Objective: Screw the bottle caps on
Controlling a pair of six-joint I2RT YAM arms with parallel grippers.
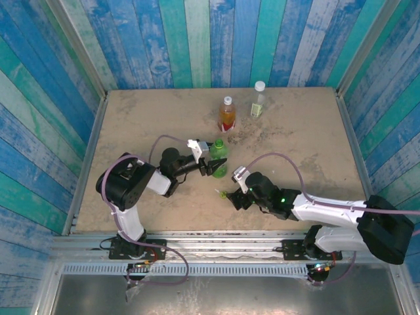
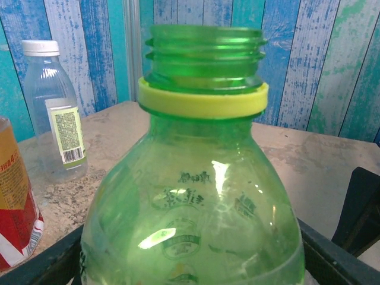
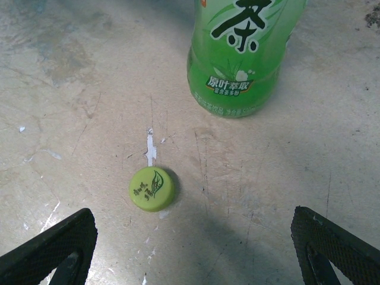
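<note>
Green bottle (image 3: pixel 246 59) with "茶" label, leaf-printed yellow-green cap (image 3: pixel 152 189) nearby

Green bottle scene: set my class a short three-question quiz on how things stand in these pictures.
1. True or false: the green bottle has its cap screwed on.
2. Pick one. The yellow-green cap lies: A, flat on the table, short of the green bottle; B, clamped in the right jaws; C, on the green bottle's neck.
3. Short answer: are the right jaws open or shut?

Key: 1 false, its threaded neck is bare. 2 A. 3 open, one finger on each side of the cap and neither touching it.
</note>
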